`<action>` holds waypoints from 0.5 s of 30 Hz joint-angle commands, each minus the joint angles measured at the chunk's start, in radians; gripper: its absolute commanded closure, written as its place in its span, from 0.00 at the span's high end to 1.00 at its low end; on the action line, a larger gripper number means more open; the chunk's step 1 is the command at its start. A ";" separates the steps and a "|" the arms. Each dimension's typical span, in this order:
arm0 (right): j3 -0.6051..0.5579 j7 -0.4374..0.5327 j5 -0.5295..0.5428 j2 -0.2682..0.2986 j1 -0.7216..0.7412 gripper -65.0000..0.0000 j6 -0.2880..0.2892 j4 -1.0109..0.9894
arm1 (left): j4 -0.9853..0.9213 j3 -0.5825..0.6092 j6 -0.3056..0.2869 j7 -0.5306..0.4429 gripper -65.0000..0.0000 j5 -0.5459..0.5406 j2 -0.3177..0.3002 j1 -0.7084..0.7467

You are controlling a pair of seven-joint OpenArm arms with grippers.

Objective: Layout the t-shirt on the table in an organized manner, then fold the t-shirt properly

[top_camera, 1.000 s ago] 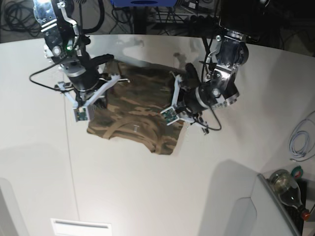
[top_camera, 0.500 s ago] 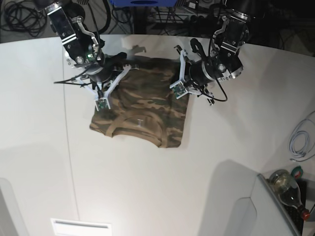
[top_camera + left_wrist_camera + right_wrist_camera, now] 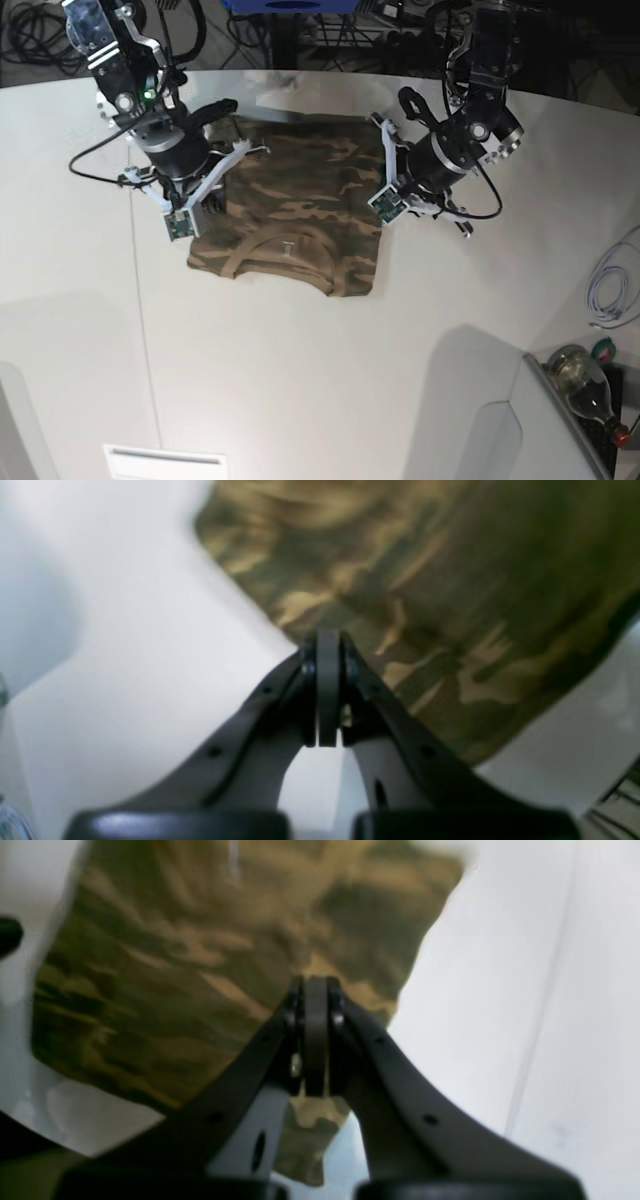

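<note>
We see the soft brown, tan and dark-green camouflage cloth t-shirt (image 3: 290,215) lying folded at centre frame of the base view on the large smooth white table (image 3: 300,380), collar toward the bottom. Our left gripper (image 3: 327,645) and right gripper (image 3: 315,990) both have their jaws pressed together, nothing between them, each above a side edge of the cloth.

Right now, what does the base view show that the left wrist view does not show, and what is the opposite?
Only the base view shows the whole t-shirt lying flat, its collar toward the near edge, the right gripper, a glass bottle and a pale cable. Only the left wrist view shows the left gripper up close, shut, at the cloth's edge; whether it pinches cloth is unclear. Both show the camouflage cloth and the white table.
</note>
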 commanded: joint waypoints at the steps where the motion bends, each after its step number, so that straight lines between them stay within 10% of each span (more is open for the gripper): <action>1: 0.014 0.012 0.003 0.019 -0.029 0.00 0.007 0.042 | 0.036 -0.026 0.001 -0.011 0.00 -0.007 0.005 0.019; 15: 0.392 0.012 0.007 0.038 -0.488 0.00 0.008 0.082 | 0.169 -0.146 -0.019 -0.065 0.00 -0.007 -0.025 0.473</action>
